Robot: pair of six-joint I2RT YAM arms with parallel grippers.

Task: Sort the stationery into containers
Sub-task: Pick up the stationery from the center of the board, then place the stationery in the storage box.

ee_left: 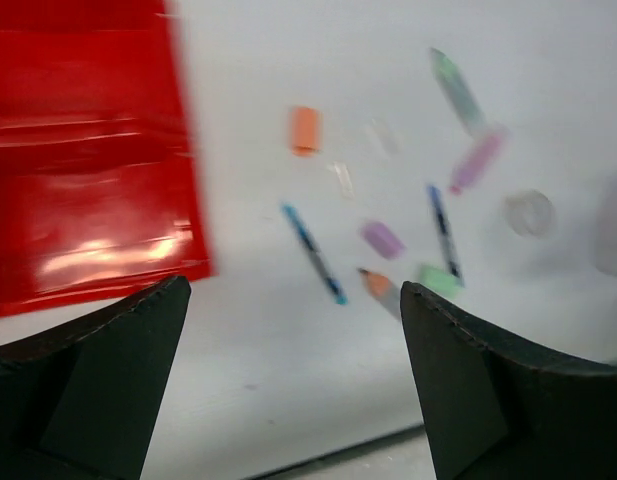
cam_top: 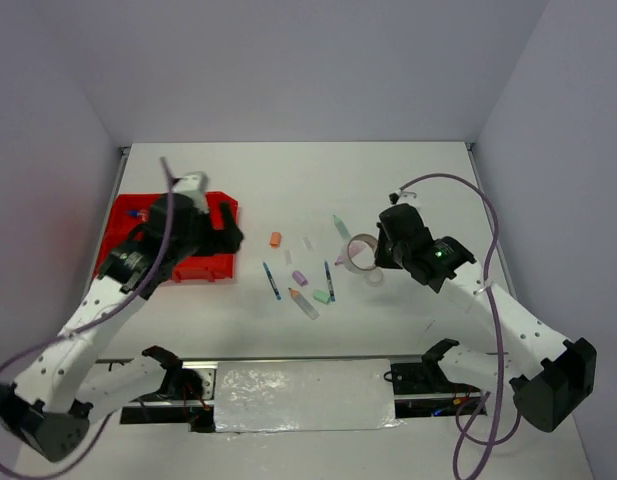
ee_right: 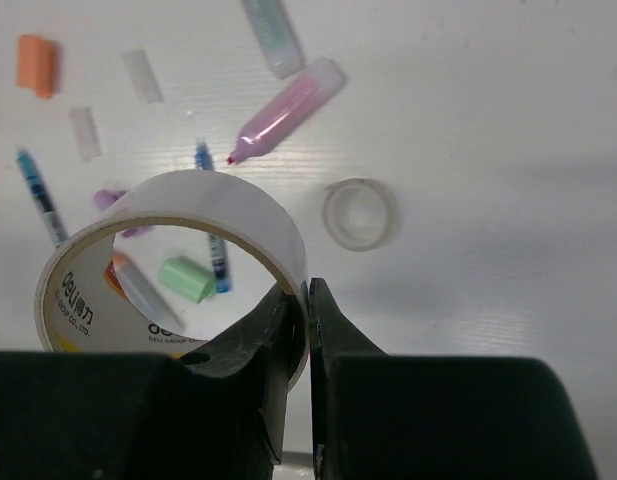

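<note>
The red tray (cam_top: 121, 222) lies at the left; it also shows in the left wrist view (ee_left: 78, 150). My left gripper (ee_left: 295, 288) is open and empty above the tray's right edge (cam_top: 228, 226). My right gripper (ee_right: 307, 295) is shut on the wall of a white tape roll (ee_right: 218, 205) and holds it above the table (cam_top: 362, 254). Loose on the table lie an orange marker cap, two blue pens (cam_top: 271, 281) (cam_top: 329, 282), a purple marker cap, a green marker cap, a green marker (cam_top: 341, 226), a pink marker (ee_right: 288, 110) and an orange-tipped marker (cam_top: 302, 303).
A small clear tape ring (ee_right: 360, 213) lies on the table right of the held roll. Two clear caps (ee_right: 142, 76) lie near the orange marker cap. A small blue item (cam_top: 136, 213) sits in the tray's far left compartment. White walls enclose the table.
</note>
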